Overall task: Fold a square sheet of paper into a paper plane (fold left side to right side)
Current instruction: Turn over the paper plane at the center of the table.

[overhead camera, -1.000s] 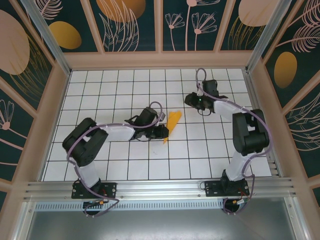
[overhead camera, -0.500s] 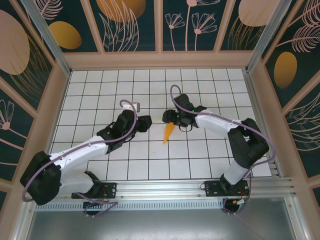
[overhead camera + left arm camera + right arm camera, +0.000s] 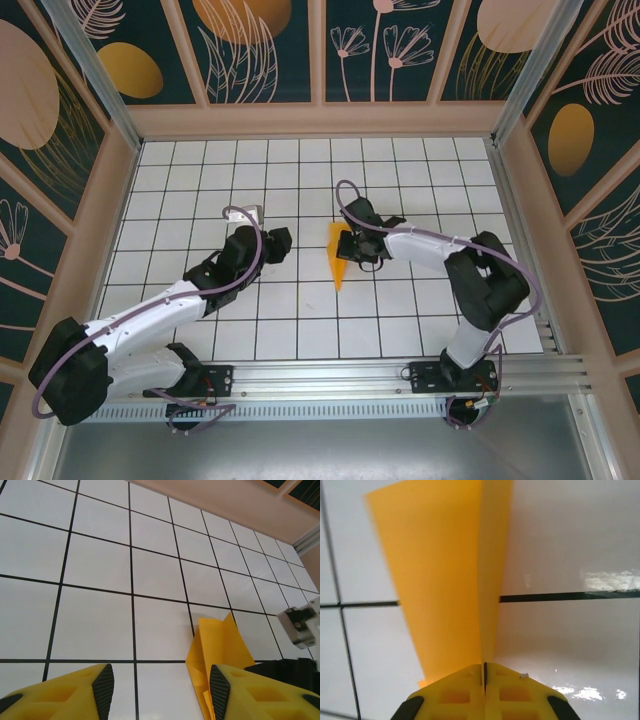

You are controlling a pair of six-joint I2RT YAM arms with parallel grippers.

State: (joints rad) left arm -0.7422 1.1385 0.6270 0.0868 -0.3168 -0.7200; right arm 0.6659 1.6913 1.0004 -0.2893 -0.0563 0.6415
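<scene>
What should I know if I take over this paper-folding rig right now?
Left hand: open and empty, hovering over the table to the left of the paper plane, not touching it.
Right hand: shut, pinching the paper plane along its center fold near the wide end.
Paper plane: mid-table between the two hands, pointed end toward the arm bases.
Done: the sheet is already folded down to a narrow dart.
Left: probably pressing the last creases, then letting go. I can't tell whether both wings are finished.
</scene>
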